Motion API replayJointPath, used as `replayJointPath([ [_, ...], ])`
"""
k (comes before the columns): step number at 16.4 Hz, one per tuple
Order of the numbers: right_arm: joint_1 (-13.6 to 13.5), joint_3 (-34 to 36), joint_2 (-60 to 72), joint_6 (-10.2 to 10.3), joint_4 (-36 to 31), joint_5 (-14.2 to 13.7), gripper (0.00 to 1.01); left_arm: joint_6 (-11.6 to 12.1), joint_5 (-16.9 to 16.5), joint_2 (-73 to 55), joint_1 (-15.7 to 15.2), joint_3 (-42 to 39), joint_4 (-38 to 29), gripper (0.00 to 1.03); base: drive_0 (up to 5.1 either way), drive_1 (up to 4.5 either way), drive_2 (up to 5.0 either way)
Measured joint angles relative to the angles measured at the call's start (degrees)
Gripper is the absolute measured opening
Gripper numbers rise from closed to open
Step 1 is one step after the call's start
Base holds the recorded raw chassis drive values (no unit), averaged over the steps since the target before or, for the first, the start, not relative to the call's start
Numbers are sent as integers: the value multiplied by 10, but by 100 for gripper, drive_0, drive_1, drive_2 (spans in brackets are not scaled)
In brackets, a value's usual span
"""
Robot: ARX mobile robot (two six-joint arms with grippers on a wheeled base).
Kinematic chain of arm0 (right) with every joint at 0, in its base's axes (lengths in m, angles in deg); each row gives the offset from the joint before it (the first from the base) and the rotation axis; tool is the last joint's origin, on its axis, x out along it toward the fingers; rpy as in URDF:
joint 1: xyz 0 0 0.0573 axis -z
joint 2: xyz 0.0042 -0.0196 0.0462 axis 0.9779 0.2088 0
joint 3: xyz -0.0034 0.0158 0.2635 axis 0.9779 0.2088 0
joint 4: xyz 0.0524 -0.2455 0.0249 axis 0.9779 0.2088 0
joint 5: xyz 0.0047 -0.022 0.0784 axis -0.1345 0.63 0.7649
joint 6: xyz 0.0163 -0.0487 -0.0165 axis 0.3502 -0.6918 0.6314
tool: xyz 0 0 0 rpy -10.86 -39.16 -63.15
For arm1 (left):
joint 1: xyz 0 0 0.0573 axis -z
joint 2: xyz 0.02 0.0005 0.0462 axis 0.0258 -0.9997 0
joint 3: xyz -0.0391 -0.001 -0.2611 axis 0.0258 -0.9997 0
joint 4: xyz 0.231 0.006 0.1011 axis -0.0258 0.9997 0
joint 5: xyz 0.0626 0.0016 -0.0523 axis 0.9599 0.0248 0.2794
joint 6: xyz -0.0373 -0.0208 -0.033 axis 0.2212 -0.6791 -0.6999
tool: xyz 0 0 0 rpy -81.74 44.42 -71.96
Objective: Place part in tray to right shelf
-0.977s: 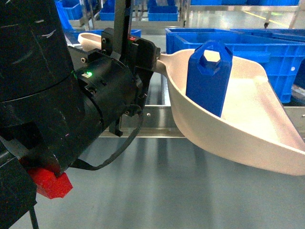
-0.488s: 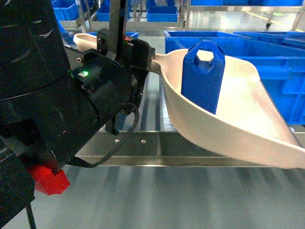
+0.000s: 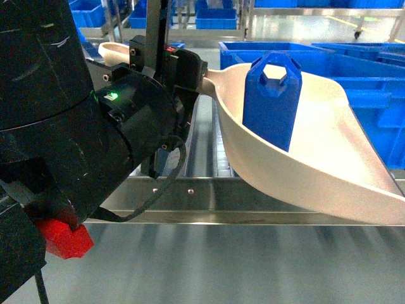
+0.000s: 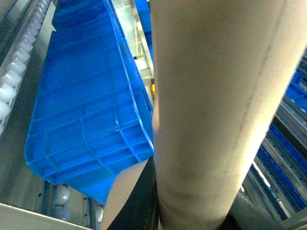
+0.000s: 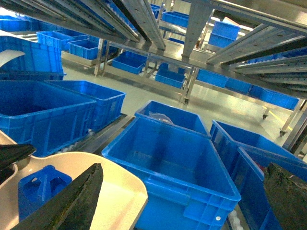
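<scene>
The pinkish-beige tray (image 3: 329,171) hangs tilted above the steel right shelf, over its front rail (image 3: 209,204) with two screws. The blue part (image 3: 272,101) stands upright inside the tray. My left gripper (image 3: 180,73) is shut on the tray's long handle (image 3: 117,52). In the left wrist view that handle (image 4: 216,105) fills the frame, with a black finger (image 4: 139,201) pressed against it. My right gripper (image 5: 182,191) is open and holds nothing. It hovers over a blue bin, with the tray (image 5: 115,196) and the part (image 5: 38,189) at its lower left.
Blue bins (image 3: 373,82) stand on the shelf lanes behind and to the right of the tray. White rollers (image 4: 8,91) run beside a blue bin (image 4: 91,110). More bins (image 5: 172,163) and steel rack beams (image 5: 144,19) lie around the right gripper.
The shelf rail has slid down and grown larger in the head view. The tray with the part has stayed in place and still reaches over the rail. The left grip is unchanged.
</scene>
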Motion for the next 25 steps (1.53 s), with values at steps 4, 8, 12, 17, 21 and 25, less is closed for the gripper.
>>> replayJointPath([
  [4, 0, 0, 0, 0, 0, 0, 98, 0, 0, 0, 0, 0, 0, 18, 0, 0, 0],
  [8, 0, 0, 0, 0, 0, 0, 98, 0, 0, 0, 0, 0, 0, 18, 0, 0, 0],
  [12, 0, 0, 0, 0, 0, 0, 98, 0, 0, 0, 0, 0, 0, 18, 0, 0, 0],
  [17, 0, 0, 0, 0, 0, 0, 98, 0, 0, 0, 0, 0, 0, 18, 0, 0, 0],
  [21, 0, 0, 0, 0, 0, 0, 98, 0, 0, 0, 0, 0, 0, 18, 0, 0, 0],
  [25, 0, 0, 0, 0, 0, 0, 98, 0, 0, 0, 0, 0, 0, 18, 0, 0, 0],
])
